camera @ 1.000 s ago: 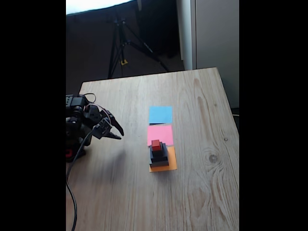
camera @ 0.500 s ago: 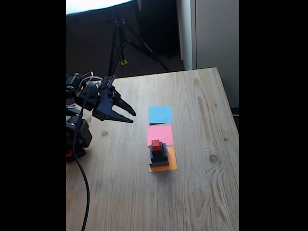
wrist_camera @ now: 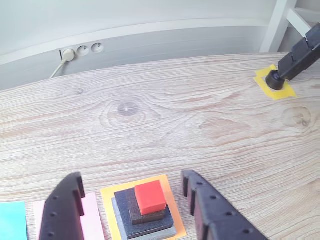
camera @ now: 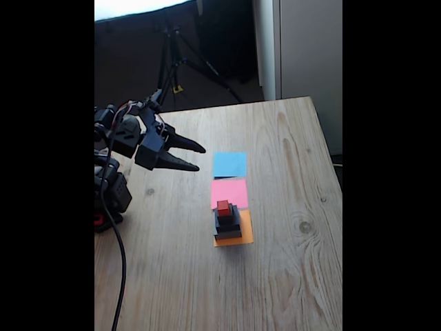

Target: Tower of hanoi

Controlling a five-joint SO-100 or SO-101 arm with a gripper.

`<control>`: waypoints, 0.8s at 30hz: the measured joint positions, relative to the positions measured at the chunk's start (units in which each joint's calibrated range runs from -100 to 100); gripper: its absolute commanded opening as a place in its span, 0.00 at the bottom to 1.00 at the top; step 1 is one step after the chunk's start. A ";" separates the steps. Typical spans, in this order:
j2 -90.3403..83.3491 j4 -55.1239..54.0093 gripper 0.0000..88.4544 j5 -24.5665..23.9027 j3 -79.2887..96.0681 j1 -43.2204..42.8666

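Tower of hanoi [camera: 227, 221] stands fully stacked on the orange paper square [camera: 242, 236] on the desk [camera: 289, 276], red cube [wrist_camera: 150, 196] topmost, while the end effector [camera: 196, 157], spread wide and empty, hovers well apart, likely approaching; next it should descend around that cube.

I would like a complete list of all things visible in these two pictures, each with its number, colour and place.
Tiny red cube: one, red, top of the block stack.
Small black cube: one, black, directly under the red cube.
Medium black block: one, black, third layer down.
Large flat grey block: one, grey, bottom of the stack.
Orange paper square: one, orange, under the stack.
Pink paper square: one, pink, beside the orange one.
Blue paper square: one, blue, beyond the pink one.
Wooden table: one, light wood.
Tripod: one, black, behind the table.
Wall sockets: white, on the wall.
Gripper: one, black, open, raised above the table beside the squares.
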 measured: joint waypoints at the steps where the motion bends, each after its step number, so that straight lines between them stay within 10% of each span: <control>1: 0.00 0.00 0.27 0.00 0.26 0.21; 24: 5.90 -24.74 0.31 0.00 23.64 5.99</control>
